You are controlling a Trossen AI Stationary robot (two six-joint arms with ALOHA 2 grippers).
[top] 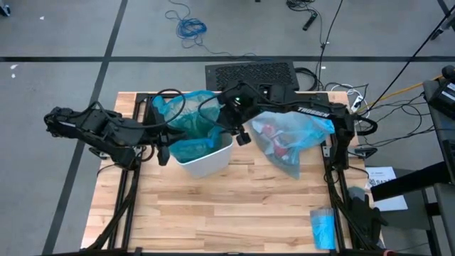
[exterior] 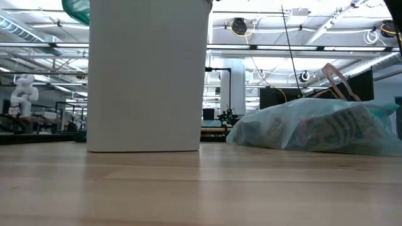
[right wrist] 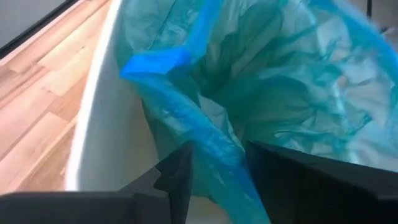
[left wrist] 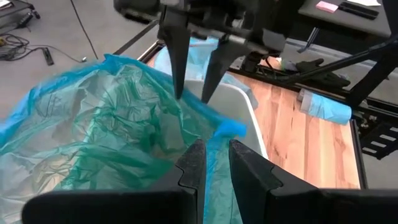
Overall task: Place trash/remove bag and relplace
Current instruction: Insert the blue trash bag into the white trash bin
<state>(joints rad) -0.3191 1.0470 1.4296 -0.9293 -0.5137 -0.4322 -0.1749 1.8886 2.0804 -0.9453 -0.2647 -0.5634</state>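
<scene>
- Right now the white bin [top: 210, 158] stands near the back edge of the worktop [top: 213, 213], about mid-width, with a teal-green liner [top: 186, 119] draped in and over it.
- Left gripper [top: 162, 148] is at the bin's left rim; fingers [left wrist: 194, 163] stand narrow, slightly apart at the liner's blue edge, not pinching it.
- Right gripper [top: 238, 131] is at the bin's right rim, reaching over from the back-right; its fingers [right wrist: 177, 171] sit on either side of a fold of the same liner, moderately parted — cannot tell if they really clamp it.
- In the left wrist view the other arm's two dark fingers point down at the liner's edge by the bin rim.
- The bag [top: 295, 135], pale sky-blue and see-through, lies just right of the bin toward the back-right of the worktop, full and slumped on its side.
- The trash [top: 272, 135] shows through the bag: red-and-white bits; the rest too blurred to sort.
- Small roll of blue bags [top: 322, 227] sits near the front-right corner, well apart from the bin.
- Low view: bin upright, bag resting flat on the wood beside it.
</scene>
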